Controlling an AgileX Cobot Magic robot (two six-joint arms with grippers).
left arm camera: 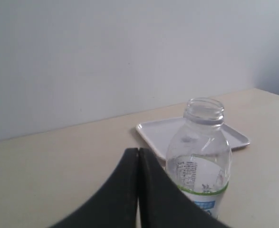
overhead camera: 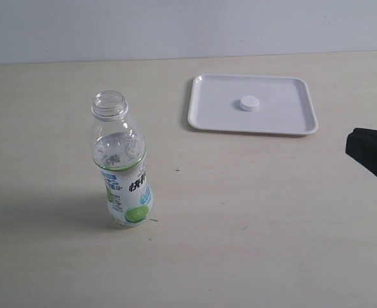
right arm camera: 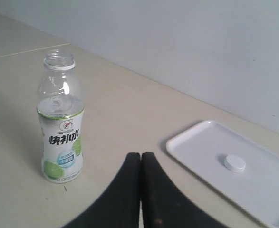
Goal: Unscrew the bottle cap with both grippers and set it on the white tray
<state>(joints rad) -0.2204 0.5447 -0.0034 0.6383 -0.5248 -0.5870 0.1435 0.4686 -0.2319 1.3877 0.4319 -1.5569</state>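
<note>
Black two-finger left claw [left arm camera: 138, 159]: fingers pressed together along their whole length, with nothing between them.
Black two-finger right claw [right arm camera: 140, 161]: fingers together as well, empty, and held above bare counter.
Black arm part [overhead camera: 370, 153]: juts in at the right edge of the exterior view, well apart from both bottle and tray. Its tip can be made out there.
Small clear plastic bottle [overhead camera: 121, 160] [left arm camera: 201, 156] [right arm camera: 61, 128]: stands upright on the near left of the counter. The threaded neck is open and uncapped. A white, blue and green label with a lime and dark characters wraps the lower half. In the left wrist view it stands close beyond the left claw, but they do not touch. In the right wrist view it stands clear of the right claw.
Small round white plastic bottle cap [overhead camera: 249, 102] [right arm camera: 235, 163]: lies flat near the middle of the tray, touching neither rim nor claw.
Flat rectangular white tray [overhead camera: 284, 119] [left arm camera: 158, 130] [right arm camera: 201, 147]: has rounded corners and a low raised rim. It rests flat on the far side of the counter, right of centre and well apart from the bottle.
Pale beige counter [overhead camera: 239, 224]: smooth, carrying the bottle and the tray.
Plain pale wall [overhead camera: 175, 25]: runs along the far edge of the counter.
</note>
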